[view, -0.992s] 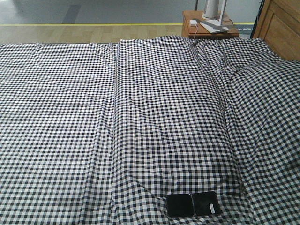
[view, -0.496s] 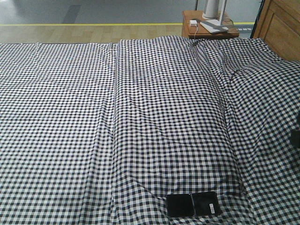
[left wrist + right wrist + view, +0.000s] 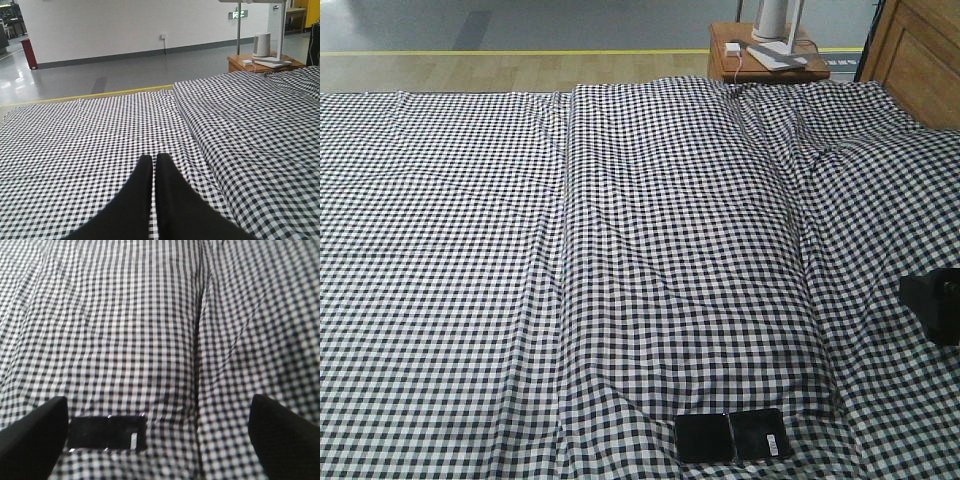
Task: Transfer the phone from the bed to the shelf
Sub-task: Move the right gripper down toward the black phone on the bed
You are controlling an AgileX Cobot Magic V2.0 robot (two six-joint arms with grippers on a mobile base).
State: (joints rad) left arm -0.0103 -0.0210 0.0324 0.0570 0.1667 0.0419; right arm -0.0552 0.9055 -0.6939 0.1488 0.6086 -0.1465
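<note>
phone (image 3: 106, 433) shows from right wrist, not left.

Black phone (image 3: 106, 433) on checked bed (image 3: 150, 315)

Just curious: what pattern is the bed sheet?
The bed wears black-and-white gingham checks, clearest in front-facing view.

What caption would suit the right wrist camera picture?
Open right gripper over the checked bed, black phone lying flat to one side.
</note>
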